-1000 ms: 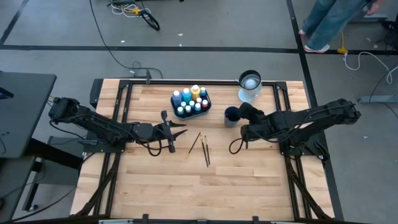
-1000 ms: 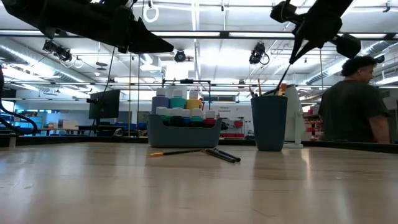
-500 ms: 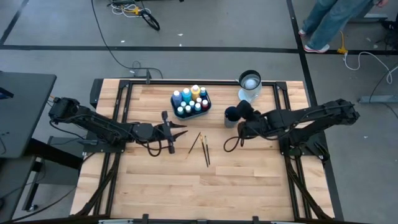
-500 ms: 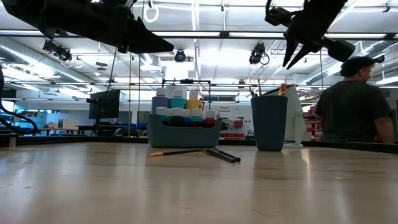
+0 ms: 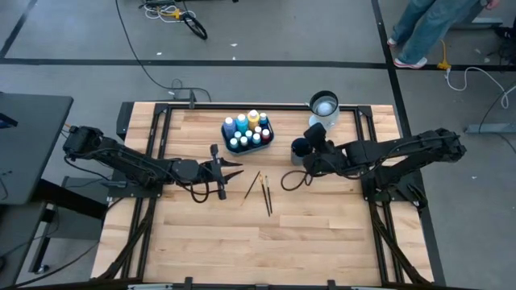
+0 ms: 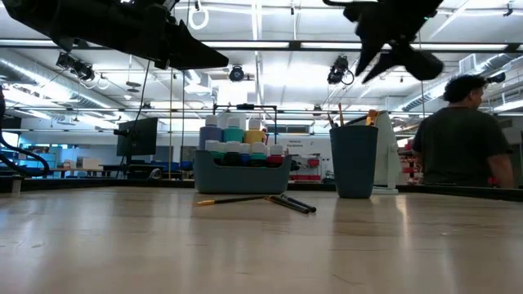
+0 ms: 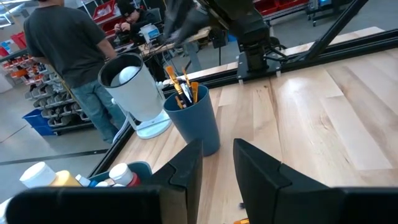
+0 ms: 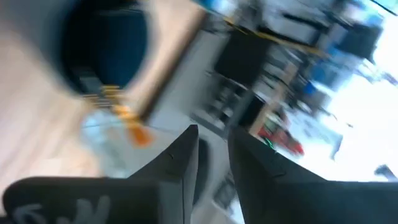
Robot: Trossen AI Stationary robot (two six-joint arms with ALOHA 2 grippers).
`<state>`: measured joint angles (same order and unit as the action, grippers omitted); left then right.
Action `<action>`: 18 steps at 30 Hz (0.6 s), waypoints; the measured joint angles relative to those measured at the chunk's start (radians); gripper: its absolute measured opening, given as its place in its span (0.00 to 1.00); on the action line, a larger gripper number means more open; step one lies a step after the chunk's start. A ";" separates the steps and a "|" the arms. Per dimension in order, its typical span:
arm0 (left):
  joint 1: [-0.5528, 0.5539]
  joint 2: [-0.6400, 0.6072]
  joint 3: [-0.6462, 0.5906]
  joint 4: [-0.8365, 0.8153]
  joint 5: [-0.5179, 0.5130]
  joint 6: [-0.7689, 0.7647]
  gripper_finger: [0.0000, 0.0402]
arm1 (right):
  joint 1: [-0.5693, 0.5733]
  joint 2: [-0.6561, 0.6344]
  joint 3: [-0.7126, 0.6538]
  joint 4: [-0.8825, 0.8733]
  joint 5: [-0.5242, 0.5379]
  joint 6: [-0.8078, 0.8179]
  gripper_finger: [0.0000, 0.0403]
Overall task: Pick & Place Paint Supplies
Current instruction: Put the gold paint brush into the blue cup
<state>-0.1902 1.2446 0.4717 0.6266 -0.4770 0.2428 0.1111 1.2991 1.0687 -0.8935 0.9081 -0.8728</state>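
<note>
Landmark: dark blue cup [image 5: 300, 150], standing on the table [image 5: 322, 234] with brushes in it [image 7: 181, 89].
Loose brushes: three thin brushes on the table [image 5: 263, 192], near the cup on its left-arm side and a little toward the near edge.
Long axis: they run roughly from far edge to near edge, one slightly splayed from the other two.
Paint bottles: grouped in the teal tray [image 5: 247, 133], beyond the loose brushes, on the far side from the cup's left.
My right gripper [image 5: 309, 163]: raised just beside the cup, on its right-arm side, well above the table in the low view [image 6: 369, 51].
Right gripper state: fingers parted by a narrow gap in my wrist view [image 8: 211, 162]; nothing between them, touching nothing.
My left gripper [image 5: 234, 170]: waits beyond the loose brushes from the cup, fingers slightly apart [image 7: 214, 171], empty.
Nearer arm: in my judgement both lie at a similar reach; the right is better placed to drop into the cup.
Coming move: judged, descend on one loose brush across its long axis.
</note>
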 joint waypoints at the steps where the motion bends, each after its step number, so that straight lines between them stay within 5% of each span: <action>1: 0.000 0.000 0.000 0.000 0.000 0.000 0.25 | 0.000 0.000 0.000 0.034 0.042 -0.002 0.23; 5: 0.000 0.000 0.000 0.000 0.000 -0.001 0.25 | 0.001 -0.001 0.000 0.166 0.120 -0.006 0.22; 11: 0.000 0.000 0.000 0.001 0.000 -0.001 0.25 | 0.002 -0.001 0.000 0.367 0.037 0.012 0.19; 18: 0.000 0.000 0.000 0.001 0.001 -0.032 0.25 | 0.002 -0.001 0.001 0.588 -0.090 0.232 0.18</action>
<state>-0.1902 1.2446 0.4721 0.6271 -0.4763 0.2109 0.1127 1.2984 1.0695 -0.3056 0.8183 -0.6412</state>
